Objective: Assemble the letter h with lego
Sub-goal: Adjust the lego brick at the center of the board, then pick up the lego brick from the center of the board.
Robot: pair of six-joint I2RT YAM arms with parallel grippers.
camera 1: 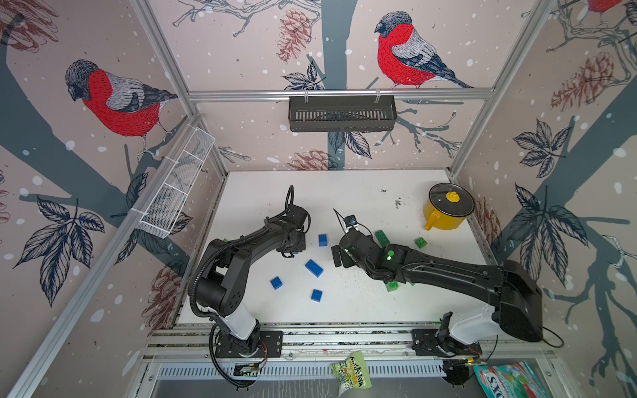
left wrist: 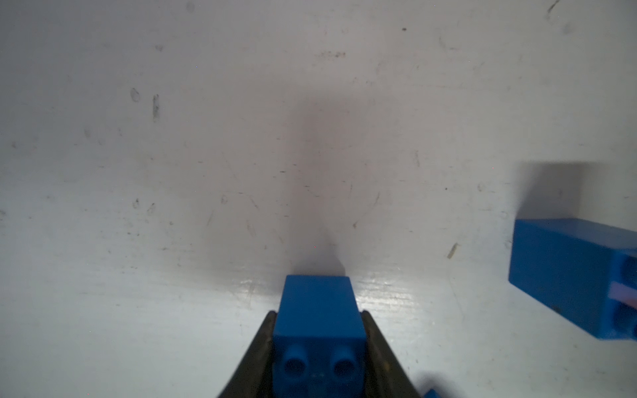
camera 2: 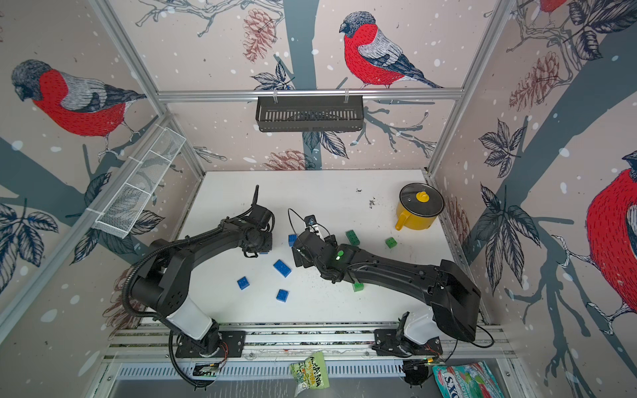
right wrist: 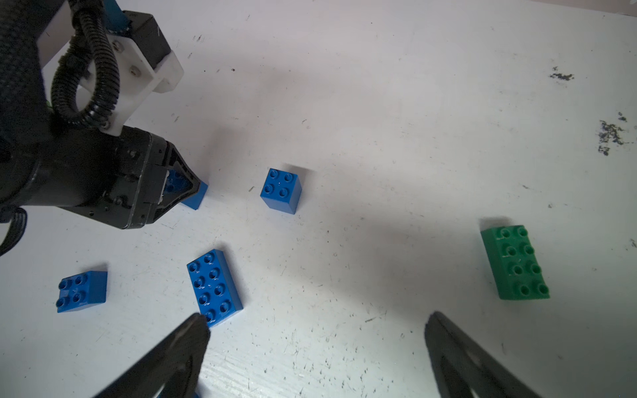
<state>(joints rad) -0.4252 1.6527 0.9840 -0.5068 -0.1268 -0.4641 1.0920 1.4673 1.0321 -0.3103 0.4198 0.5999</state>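
While left fingers (left wrist: 262,348) clamp a square blue brick (left wrist: 319,310), long blue brick (right wrist: 214,287) lies between them and wide-open right fingers (right wrist: 179,351).

Scuffed white table (camera 1: 362,206): bricks (camera 1: 314,268), pot (camera 1: 451,206).

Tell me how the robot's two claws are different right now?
The left gripper is shut; the right gripper stands wide open. The left gripper pinches a blue brick; the right gripper holds nothing. Both are black and sit over the white table.
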